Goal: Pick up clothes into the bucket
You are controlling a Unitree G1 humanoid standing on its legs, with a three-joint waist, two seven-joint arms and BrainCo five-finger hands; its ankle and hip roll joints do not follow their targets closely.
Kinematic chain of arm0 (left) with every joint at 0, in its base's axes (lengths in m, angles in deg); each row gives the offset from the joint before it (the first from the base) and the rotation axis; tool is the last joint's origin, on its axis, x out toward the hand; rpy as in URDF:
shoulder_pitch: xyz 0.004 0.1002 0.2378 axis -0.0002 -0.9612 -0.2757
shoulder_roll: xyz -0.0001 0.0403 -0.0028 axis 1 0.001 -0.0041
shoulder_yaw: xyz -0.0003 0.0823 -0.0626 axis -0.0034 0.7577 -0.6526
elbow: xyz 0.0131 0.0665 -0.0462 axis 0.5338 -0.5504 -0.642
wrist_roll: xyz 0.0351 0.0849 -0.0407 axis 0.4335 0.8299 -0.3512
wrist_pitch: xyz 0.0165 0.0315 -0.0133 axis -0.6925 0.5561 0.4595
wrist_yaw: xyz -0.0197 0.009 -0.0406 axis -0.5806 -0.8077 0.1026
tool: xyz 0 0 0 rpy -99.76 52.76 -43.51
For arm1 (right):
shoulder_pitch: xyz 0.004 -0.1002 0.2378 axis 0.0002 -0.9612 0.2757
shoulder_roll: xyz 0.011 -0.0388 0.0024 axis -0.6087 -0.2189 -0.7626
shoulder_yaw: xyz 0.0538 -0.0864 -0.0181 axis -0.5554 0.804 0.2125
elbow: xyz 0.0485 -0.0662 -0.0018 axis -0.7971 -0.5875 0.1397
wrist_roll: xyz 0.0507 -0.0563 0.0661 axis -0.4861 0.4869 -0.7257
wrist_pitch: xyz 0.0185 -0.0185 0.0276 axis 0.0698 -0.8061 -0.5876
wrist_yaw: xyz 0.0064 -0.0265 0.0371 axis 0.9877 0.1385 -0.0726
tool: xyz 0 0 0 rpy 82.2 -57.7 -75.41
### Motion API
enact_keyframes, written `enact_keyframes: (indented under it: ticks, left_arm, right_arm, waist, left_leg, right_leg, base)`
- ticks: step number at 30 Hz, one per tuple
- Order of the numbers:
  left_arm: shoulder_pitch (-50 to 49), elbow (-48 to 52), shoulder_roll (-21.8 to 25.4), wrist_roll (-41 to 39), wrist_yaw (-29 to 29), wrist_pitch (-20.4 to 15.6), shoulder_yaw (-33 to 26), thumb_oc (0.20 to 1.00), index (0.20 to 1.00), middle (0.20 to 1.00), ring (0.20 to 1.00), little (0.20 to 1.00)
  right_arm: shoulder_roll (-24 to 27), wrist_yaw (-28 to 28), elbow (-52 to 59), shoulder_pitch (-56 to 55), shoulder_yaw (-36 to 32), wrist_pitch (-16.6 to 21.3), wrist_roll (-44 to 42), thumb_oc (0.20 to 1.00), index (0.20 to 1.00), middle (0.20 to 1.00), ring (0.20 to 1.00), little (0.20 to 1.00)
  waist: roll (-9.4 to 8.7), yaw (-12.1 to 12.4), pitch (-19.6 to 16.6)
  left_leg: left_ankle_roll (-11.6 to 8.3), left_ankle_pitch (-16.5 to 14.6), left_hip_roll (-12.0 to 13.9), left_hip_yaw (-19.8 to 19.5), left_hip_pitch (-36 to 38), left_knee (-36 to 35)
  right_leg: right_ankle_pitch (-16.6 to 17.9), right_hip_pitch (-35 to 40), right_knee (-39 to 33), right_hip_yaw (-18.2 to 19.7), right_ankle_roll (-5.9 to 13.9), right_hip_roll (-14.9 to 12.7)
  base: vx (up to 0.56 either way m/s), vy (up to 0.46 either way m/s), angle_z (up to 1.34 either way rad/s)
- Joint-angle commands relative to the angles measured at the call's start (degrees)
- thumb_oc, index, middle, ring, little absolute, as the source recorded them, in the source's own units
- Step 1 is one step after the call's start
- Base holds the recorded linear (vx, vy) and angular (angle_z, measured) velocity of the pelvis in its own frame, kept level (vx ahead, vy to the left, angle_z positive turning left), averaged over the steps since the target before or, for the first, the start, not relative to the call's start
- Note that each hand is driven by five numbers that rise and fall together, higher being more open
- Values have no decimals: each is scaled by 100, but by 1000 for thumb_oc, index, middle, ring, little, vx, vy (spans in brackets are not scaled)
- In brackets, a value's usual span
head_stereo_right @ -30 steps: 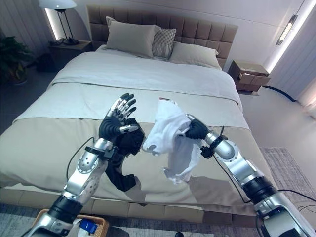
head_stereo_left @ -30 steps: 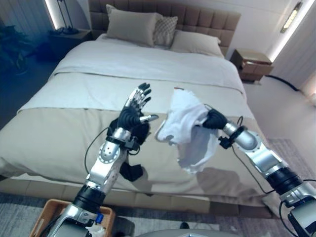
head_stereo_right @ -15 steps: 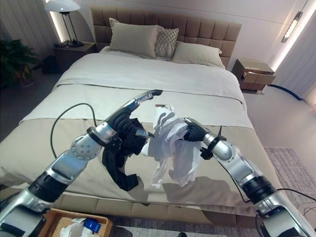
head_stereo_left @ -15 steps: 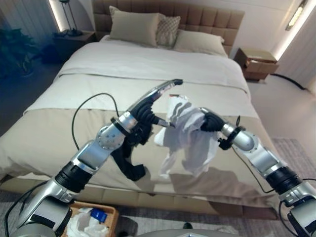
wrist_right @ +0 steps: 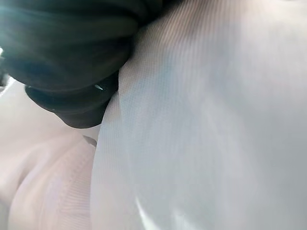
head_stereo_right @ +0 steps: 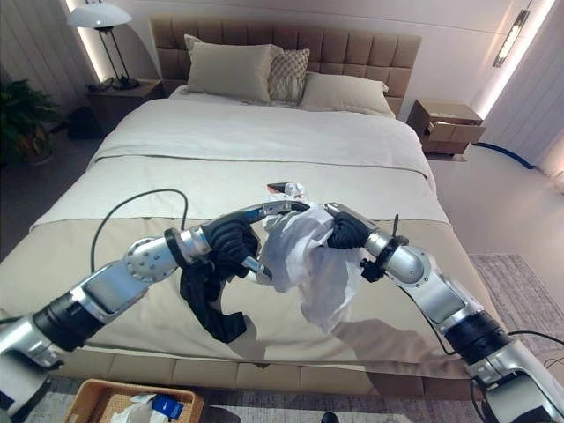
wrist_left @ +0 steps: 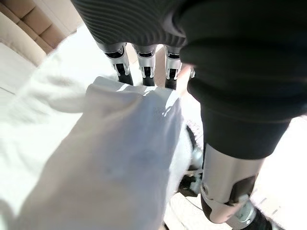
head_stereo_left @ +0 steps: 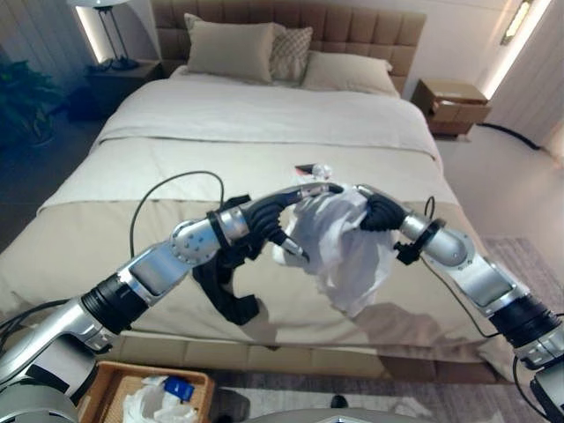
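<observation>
The white garment [head_stereo_left: 344, 251] hangs in the air above the foot half of the bed [head_stereo_left: 264, 123], bunched in the right hand [head_stereo_left: 377, 211], whose fingers are curled into the cloth. The left hand [head_stereo_left: 269, 220] meets it from the other side: its fingers [head_stereo_left: 304, 192] lie stretched over the top of the bundle and the thumb sits in front of it, so the cloth is between them. In the left wrist view the fingers [wrist_left: 144, 67] go straight past the white cloth [wrist_left: 105, 158]; if they press it or only touch it is hard to tell. The right wrist view gives the dark cover and the cloth [wrist_right: 216, 120] very close, with the fingers hidden.

A black garment [head_stereo_left: 225, 282] lies on the bed just below the left hand, partly behind the forearm. At the upper end of the white garment a small dark and red patch shows. The basket [head_stereo_left: 150, 397] stands on the floor at the foot of the bed, cut by the frame edge, with things inside.
</observation>
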Motion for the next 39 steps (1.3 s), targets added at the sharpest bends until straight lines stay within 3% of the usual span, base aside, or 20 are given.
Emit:
enact_keyframes:
  ticks: [1, 6, 15, 17, 18, 23, 39]
  left_arm:
    - [398, -483, 243, 567, -208, -123, -55, 1000, 1000, 1000, 1000, 1000]
    - [28, -698, -83, 1617, -685, -219, -581, 1000, 1000, 1000, 1000, 1000]
    - [-468, -619, -690, 2664, -1065, -327, -1154, 1000, 1000, 1000, 1000, 1000]
    - [-566, -671, -866, 2947, -1235, -316, -1258, 809, 809, 809, 809, 809]
    - [-683, -707, -1082, 3061, -1382, -322, -1347, 219, 219, 219, 219, 219]
    - [-835, -743, -1388, 3091, -1483, -335, -1415, 200, 200, 200, 200, 200]
    - [-1005, -863, -1579, 3010, -1579, -355, -1485, 200, 200, 200, 200, 200]
  right_arm:
    - [10, 151, 749, 501, -495, 454, -657, 200, 200, 200, 200, 200]
    - [-29, 124, 1042, 396, -694, 501, -693, 200, 200, 200, 200, 200]
    - [-171, 105, 1177, 345, -809, 503, -629, 200, 200, 200, 200, 200]
    - [-208, 114, 1193, 318, -826, 501, -616, 200, 200, 200, 200, 200]
    - [-258, 118, 1218, 301, -852, 504, -629, 200, 200, 200, 200, 200]
    - [-311, 124, 1300, 286, -893, 496, -722, 200, 200, 200, 200, 200]
    - [-393, 117, 1319, 285, -808, 505, -804, 200, 200, 200, 200, 200]
  waist:
    - [-257, 10, -96]
    - [-296, 37, -95]
    - [-338, 77, -116]
    - [-344, 80, -126]
    - [-361, 88, -123]
    - [-374, 71, -136]
    - [-378, 76, -167]
  left_leg:
    - [9, -246, 74, -7, -237, 512]
    - [6, -259, 83, -15, -245, 509]
    - [21, -291, 81, -21, -230, 502]
    - [22, -297, 80, -19, -230, 502]
    - [24, -300, 79, -20, -230, 501]
    - [32, -308, 74, -9, -240, 501]
    - [56, -321, 43, 11, -255, 504]
  right_leg:
    - [109, -98, 460, -285, 549, -538]
    - [76, -91, 452, -294, 541, -523]
    - [37, -78, 443, -299, 524, -513]
    - [26, -74, 439, -296, 520, -511]
    - [18, -69, 436, -302, 516, -510]
    - [14, -79, 434, -288, 503, -514]
    - [37, -91, 430, -271, 504, -541]
  base:
    - [0, 0, 0]
    - [0, 0, 0]
    - [0, 0, 0]
    - [0, 0, 0]
    - [0, 0, 0]
    - [0, 0, 0]
    - [0, 0, 0]
